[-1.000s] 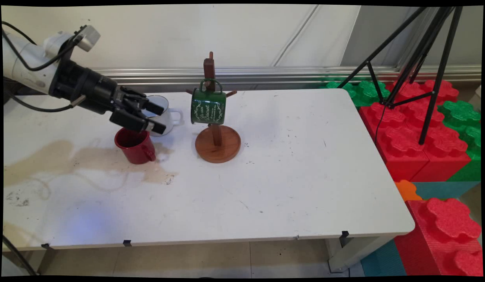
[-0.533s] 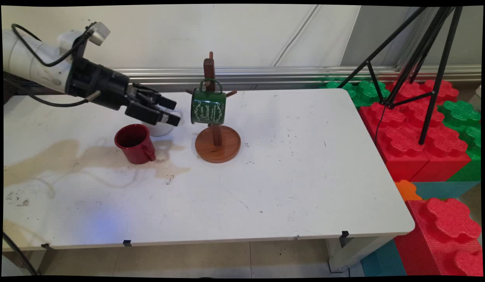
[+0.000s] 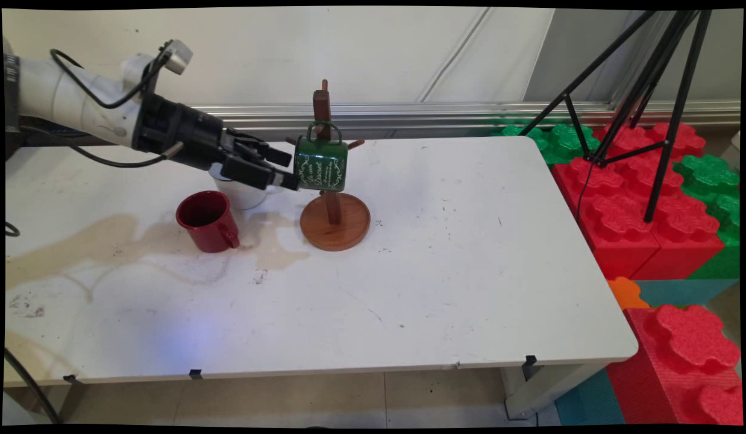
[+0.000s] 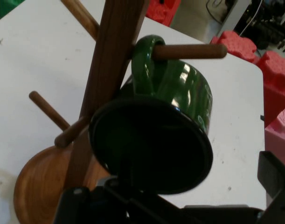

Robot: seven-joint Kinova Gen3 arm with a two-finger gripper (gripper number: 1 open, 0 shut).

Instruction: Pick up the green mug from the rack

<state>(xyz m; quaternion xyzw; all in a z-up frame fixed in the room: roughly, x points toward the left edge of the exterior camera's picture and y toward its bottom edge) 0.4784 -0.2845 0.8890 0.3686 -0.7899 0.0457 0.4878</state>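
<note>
From my feed the gripper [image 3: 290,170] sits right at the green mug's [image 3: 320,164] 9 o'clock side, fingers spread wide, holding nothing. The mug hangs by its handle on the wooden mug tree [image 3: 332,208]. Red mug [image 3: 208,221] and white mug [image 3: 243,191] sit around 8 o'clock of the tree.

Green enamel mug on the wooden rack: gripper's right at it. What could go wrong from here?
1. The green enamel mug hangs by its handle alone on a peg of the wooden mug tree; a nudge from the open black gripper could swing or unhook it.
2. A sideways push might tip the tree.
3. The white mug and red mug sit just under the arm; a low move could hit them.
</note>
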